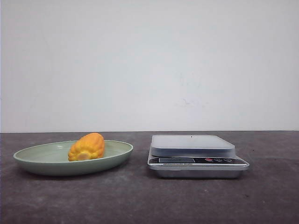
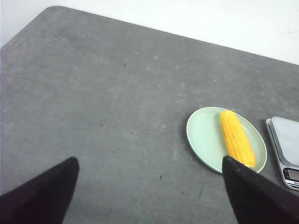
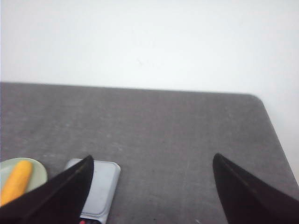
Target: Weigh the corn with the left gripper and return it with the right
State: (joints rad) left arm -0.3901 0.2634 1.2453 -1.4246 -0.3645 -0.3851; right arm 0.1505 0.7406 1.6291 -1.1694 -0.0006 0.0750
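Note:
The yellow-orange corn (image 1: 87, 146) lies in a pale green plate (image 1: 32, 157) on the left of the dark table. A silver kitchen scale (image 1: 192, 145) with a flat grey platform stands just right of the plate. In the left wrist view the corn (image 2: 236, 137) lies along the plate (image 2: 203, 135), with the scale (image 2: 286, 141) beside it. My left gripper (image 2: 150, 164) is open and empty, high above the table. My right gripper (image 3: 152, 159) is open and empty, high above the scale (image 3: 102, 184); the corn (image 3: 16, 181) and plate (image 3: 38, 173) show at that view's edge. Neither gripper shows in the front view.
A plain white wall stands behind the table. The table's rounded far corners show in the left wrist view (image 2: 56, 9) and the right wrist view (image 3: 254, 98). Bare dark tabletop (image 1: 140, 196) lies in front of the plate and scale.

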